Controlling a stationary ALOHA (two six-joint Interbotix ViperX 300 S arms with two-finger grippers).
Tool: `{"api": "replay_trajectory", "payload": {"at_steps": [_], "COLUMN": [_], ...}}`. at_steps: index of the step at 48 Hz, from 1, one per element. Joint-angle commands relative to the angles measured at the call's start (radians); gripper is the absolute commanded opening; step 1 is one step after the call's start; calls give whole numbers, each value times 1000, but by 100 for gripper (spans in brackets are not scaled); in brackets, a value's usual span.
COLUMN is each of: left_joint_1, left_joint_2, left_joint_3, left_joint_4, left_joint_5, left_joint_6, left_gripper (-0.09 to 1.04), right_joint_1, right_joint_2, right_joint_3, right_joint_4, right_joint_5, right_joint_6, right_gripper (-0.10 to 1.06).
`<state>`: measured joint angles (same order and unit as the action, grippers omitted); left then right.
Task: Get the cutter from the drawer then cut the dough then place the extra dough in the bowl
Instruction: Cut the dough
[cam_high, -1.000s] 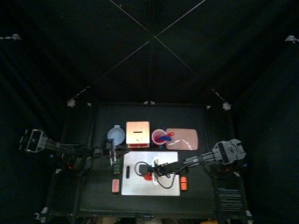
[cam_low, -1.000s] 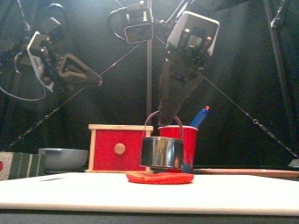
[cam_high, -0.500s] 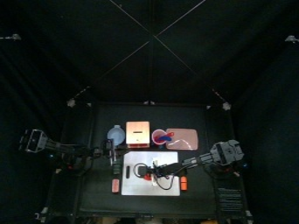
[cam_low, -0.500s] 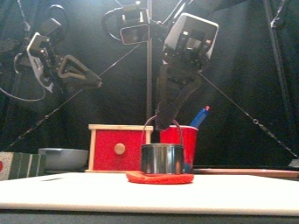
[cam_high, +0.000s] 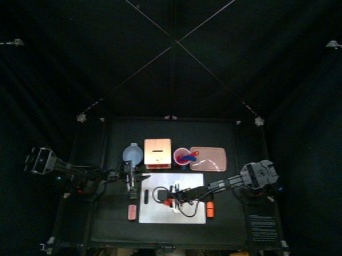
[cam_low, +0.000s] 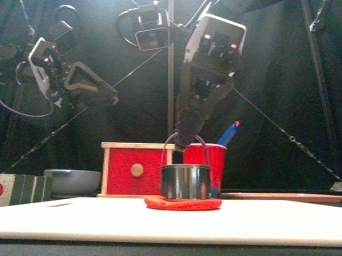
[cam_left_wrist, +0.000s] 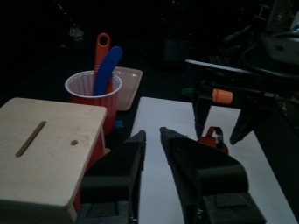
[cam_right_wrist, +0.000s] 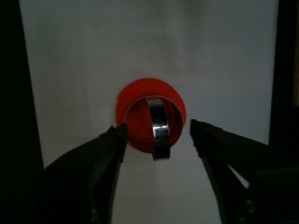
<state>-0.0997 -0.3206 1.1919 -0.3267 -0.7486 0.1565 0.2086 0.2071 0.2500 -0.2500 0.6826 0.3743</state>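
Your right gripper (cam_right_wrist: 156, 128) hung with jaws spread over the cutter (cam_low: 186, 180), which sat on the red dough (cam_low: 183, 203) on the white board (cam_low: 80, 215). The cutter was stiff metal and probably light, so grip its flat metal band handle (cam_right_wrist: 159, 140). The dough was soft. Your resting left gripper (cam_left_wrist: 151, 134) seemed slightly parted.

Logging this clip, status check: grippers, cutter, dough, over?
Right gripper open, above cutter. Left gripper open, raised at left, empty. Cutter sits on red dough on white board. Nothing in the way.
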Motion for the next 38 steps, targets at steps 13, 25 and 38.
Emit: {"api": "replay_trajectory", "payload": {"at_steps": [13,25,38], "left_joint_1": [-153,-290,-360], "left_joint_2": [250,414,551], "left_joint_3": [-178,-270,-334], "left_joint_4": [-118,-268,-351], "left_joint_5": [-23,-173,-308], "left_joint_6": [26,84,91], "left_gripper": [86,86,86], "right_joint_1": [2,-29,-106], "right_joint_2": [-212,-410,-380], "right_joint_3": [144,460,670], "right_joint_4": [-31,-74,-75], "right_joint_5": [-202,-583,-1045], "right_joint_6": [5,2,-20], "right_gripper": [102,102,102]}}
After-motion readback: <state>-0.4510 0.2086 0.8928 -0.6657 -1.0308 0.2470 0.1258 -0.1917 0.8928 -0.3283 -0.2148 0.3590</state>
